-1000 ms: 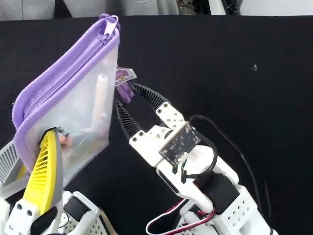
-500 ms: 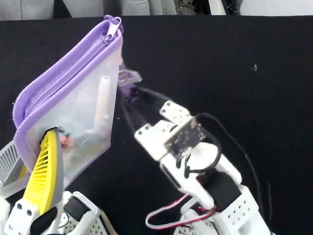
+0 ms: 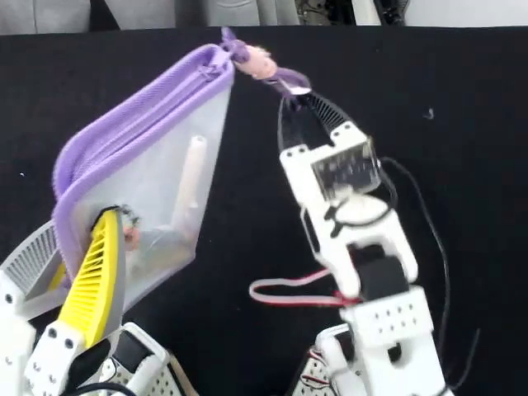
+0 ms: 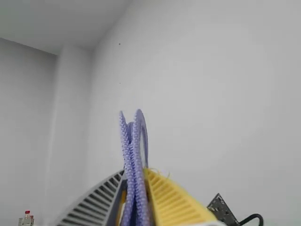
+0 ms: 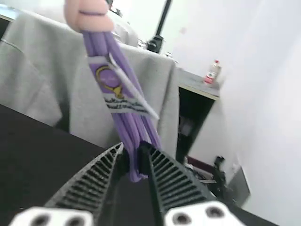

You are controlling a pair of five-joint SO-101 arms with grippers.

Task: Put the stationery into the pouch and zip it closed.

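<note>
Grip comes first: the right fingers are pinched shut on the purple cord zipper pull, at the free end of its strands, with the small printed tag and the pink bead between them and the pouch. The cord is thin, so the clamp should be firm and the pull should run along the zip's own line, not across it, or the slider may jam or the strands slide out. In the high view the cord stretches taut from the far top corner of the translucent pouch with the purple zip edge, so the slider seems at or near the end of its run. The left fingers, one yellow and one grey, are closed on the pouch's near end and hold it up on edge above the black counter. They must resist the pull firmly. A white stick-shaped piece of stationery sits inside the pouch
</note>
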